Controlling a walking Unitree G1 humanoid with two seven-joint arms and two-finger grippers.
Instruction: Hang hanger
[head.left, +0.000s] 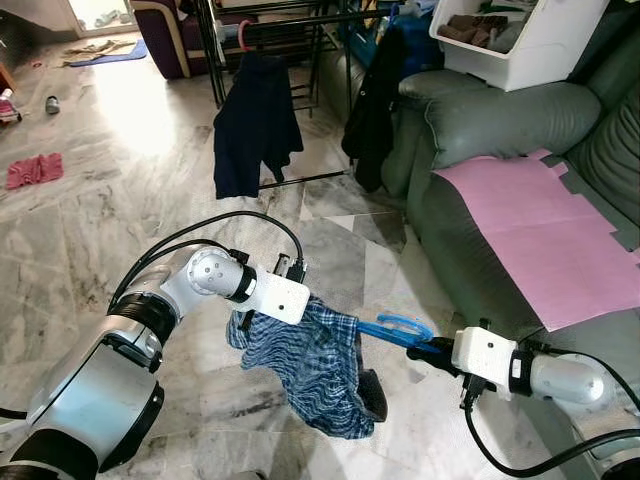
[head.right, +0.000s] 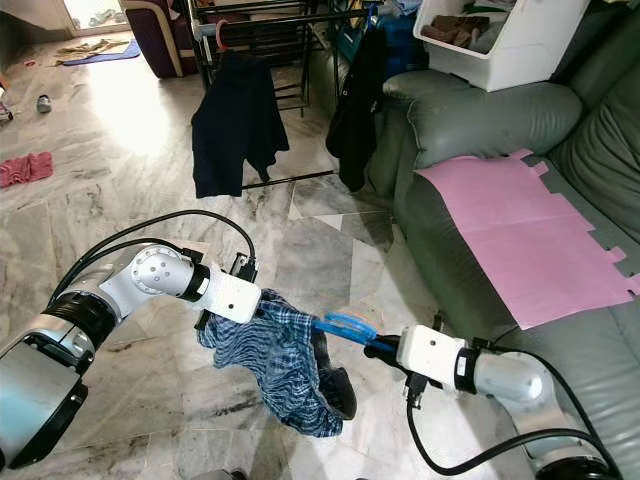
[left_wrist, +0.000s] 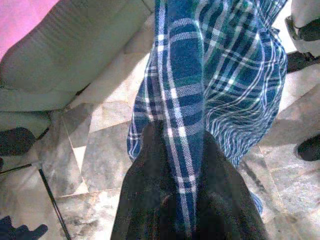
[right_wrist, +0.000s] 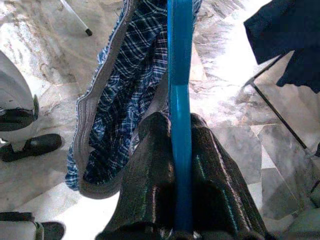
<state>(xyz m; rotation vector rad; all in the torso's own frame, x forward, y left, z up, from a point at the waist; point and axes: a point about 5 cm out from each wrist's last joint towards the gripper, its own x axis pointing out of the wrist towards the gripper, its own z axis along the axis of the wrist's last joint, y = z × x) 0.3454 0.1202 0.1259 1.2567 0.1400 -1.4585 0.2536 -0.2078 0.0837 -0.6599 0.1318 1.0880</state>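
A bright blue plastic hanger (right_wrist: 180, 100) is clamped between the right gripper's (right_wrist: 179, 131) fingers, above the marble floor (head.left: 120, 220). A blue plaid cloth garment (left_wrist: 210, 85) on it is pinched by the left gripper (left_wrist: 177, 145).

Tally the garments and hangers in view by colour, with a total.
Blue plaid garment: 1
Dark navy garment on rack: 1
Black garment on rack: 1
Red cloth on floor: 1
Blue hanger: 1
Pink hanger: 1
Total: 6
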